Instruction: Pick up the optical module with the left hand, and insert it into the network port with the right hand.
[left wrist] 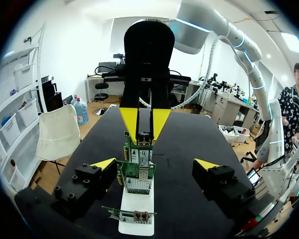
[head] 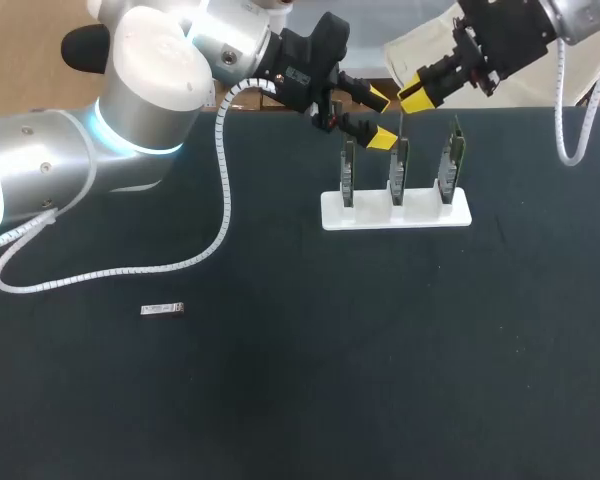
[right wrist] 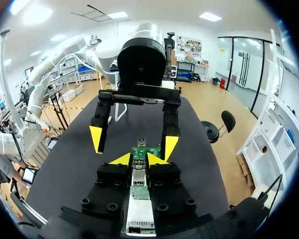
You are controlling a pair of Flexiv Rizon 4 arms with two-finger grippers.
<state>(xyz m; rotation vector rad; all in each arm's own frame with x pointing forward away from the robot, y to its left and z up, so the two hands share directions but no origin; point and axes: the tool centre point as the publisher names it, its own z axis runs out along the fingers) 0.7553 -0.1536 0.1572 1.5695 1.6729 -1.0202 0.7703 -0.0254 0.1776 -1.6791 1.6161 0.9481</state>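
Note:
My right gripper (head: 417, 97) is shut on a slim silver optical module (right wrist: 139, 178), held upright just above the middle green network card (head: 400, 168). In the left wrist view the module (left wrist: 145, 138) sits between the right gripper's yellow tips, right at the card's top edge (left wrist: 137, 175); whether it has entered the port I cannot tell. My left gripper (head: 380, 118) stands open beside the cards, its fingers (left wrist: 104, 163) spread on either side of the row without touching anything. From the right wrist, the left gripper (right wrist: 133, 143) faces my right gripper (right wrist: 139, 159) across the card.
A white stand (head: 395, 212) holds three upright green cards at the table's far middle. A second small silver module (head: 162, 309) lies flat on the dark table toward the left front. The left arm's white cable (head: 220, 200) trails over the table.

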